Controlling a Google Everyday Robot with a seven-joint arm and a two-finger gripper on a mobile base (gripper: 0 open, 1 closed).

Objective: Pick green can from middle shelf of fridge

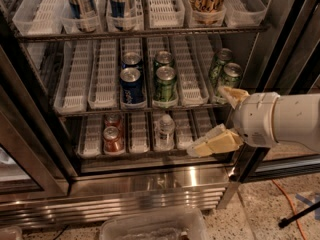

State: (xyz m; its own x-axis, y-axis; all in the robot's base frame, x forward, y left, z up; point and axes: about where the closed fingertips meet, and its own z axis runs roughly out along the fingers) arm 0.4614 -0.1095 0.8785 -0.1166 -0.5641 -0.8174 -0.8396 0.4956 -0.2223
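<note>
The fridge [150, 184] stands open in front of me. On its middle shelf [75, 86] two green cans [165, 84] stand one behind the other in a centre lane, next to two blue cans [131, 85]. Two more green cans [230, 76] stand at the shelf's right end. My gripper [222, 119] comes in from the right on a white arm, in front of the shelf's right end. It is open and empty. Its upper finger [234, 94] is just below the right-hand green cans, and its lower finger [215, 143] hangs in front of the bottom shelf.
Red cans [113, 139] and a small water bottle [164, 131] stand on the bottom shelf. Tall cans [82, 1] stand on the top shelf. A dark door frame [280, 49] is at the right. A clear plastic bin [150, 226] and an orange cable [285, 194] lie on the floor.
</note>
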